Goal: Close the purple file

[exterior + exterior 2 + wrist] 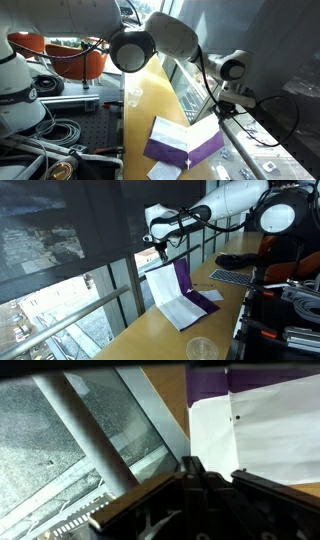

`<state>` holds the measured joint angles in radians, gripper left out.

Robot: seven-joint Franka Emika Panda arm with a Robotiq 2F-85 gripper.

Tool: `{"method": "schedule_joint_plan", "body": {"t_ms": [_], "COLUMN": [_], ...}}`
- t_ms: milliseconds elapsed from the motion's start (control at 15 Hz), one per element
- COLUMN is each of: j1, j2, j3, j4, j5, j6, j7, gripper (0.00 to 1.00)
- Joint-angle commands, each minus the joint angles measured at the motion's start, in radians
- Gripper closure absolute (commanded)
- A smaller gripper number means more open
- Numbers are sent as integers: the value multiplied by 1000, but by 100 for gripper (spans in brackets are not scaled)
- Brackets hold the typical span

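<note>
Exterior views both show one wooden table (140,125), with one purple file (183,280) open on it by the window, one half raised and white pages showing. One clear cup (200,348) stands nearby. One gripper (160,252) sits at the raised edge; its fingers are closed.

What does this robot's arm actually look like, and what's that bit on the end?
The arm is glossy white, made of rounded, tube-like segments with dark round caps at the joints. A black cable runs along it. The gripper at its tip is black and blocky.
</note>
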<state>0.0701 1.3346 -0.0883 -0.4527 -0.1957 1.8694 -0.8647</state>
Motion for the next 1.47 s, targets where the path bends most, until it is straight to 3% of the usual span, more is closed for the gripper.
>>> {"method": "schedule_joint_plan", "body": {"t_ms": [0,600,1400], "j1": [-9,33,147], "j2": [-20,-6,13], "j3": [3,-2,-25], "j4": [-4,-9,8], "j5": [-9,-21,-80], "j6": [43,55,46], "j7": [6,18,77], "gripper": [100,100,100]}}
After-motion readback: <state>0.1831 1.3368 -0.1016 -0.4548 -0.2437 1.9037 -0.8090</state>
